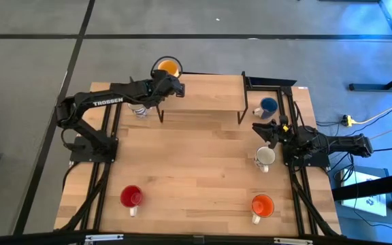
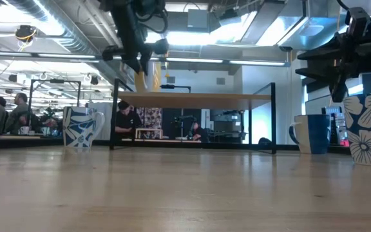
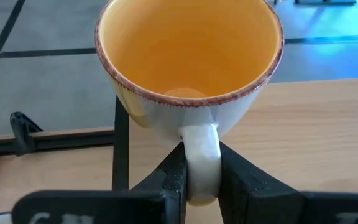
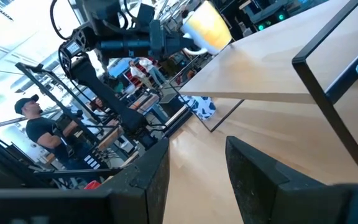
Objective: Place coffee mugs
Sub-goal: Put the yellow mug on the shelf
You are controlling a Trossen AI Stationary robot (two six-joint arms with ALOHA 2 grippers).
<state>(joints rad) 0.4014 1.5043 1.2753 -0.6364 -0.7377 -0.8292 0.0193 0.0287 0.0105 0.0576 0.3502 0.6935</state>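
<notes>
My left gripper (image 3: pixel 201 163) is shut on the yellow mug (image 3: pixel 188 56), which is at the far left corner of the raised wooden shelf (image 1: pixel 203 95). A white mug with blue pattern (image 2: pixel 81 127) stands on the table under the left arm. My right gripper (image 4: pixel 194 168) is open above the table's right side, between the dark blue mug (image 1: pixel 269 107) and a white flowered mug (image 1: pixel 265 156); it touches nothing. The red mug (image 1: pixel 132 197) and the orange mug (image 1: pixel 262 205) stand near the table's near edge. My left gripper pinches the yellow mug's handle (image 3: pixel 201 140) between its two fingers, one on each side of the loop. The fingers come from the table's left, slanting down. The mug's base is down at the shelf top, mouth up.
The shelf stands on black legs (image 1: pixel 243 112) at the table's far side, its top bare but for the yellow mug. The middle of the table (image 1: pixel 196 163) is bare wood. People (image 2: pixel 124 119) sit in the room beyond the table.
</notes>
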